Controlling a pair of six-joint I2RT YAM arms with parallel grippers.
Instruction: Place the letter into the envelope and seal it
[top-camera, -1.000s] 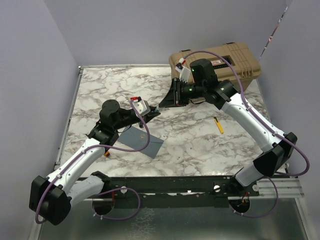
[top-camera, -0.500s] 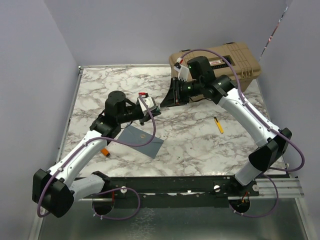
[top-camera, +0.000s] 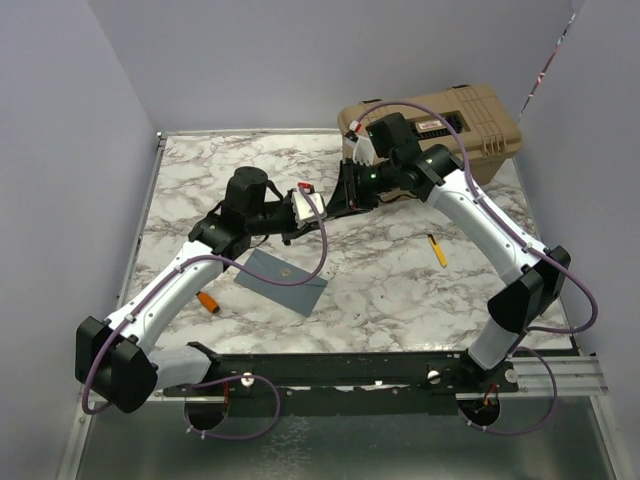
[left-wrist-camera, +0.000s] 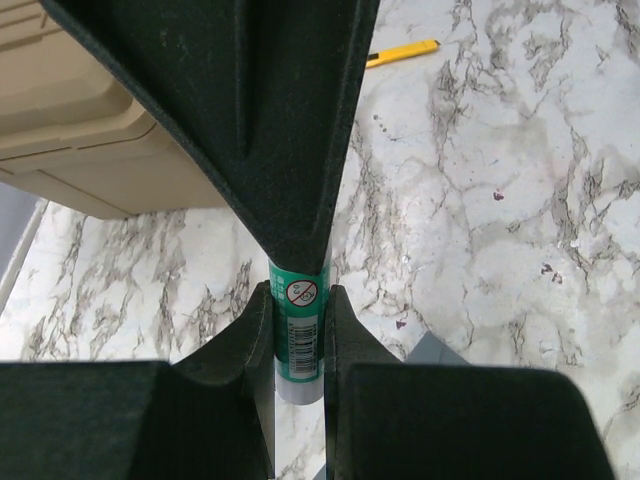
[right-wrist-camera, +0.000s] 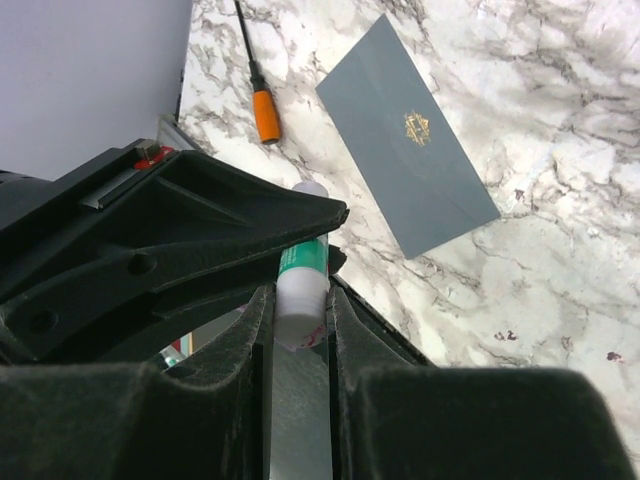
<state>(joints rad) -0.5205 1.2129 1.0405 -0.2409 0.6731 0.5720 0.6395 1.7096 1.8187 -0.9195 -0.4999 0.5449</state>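
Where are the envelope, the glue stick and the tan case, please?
envelope (right-wrist-camera: 402, 148): right wrist view, middle of its face.
glue stick (left-wrist-camera: 299, 330): left wrist view, green label.
tan case (top-camera: 495, 122): top external view, lid.

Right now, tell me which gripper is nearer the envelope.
Left. The left gripper hangs just behind the envelope. The right gripper, clamping the same glue stick, sits farther back and to the right.

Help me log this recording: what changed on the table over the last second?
The left gripper and the right gripper barely shifted. Both are shut on the glue stick. Whether one or both held it earlier is unclear. The envelope, orange-handled tool, yellow tool and tan case stayed put.
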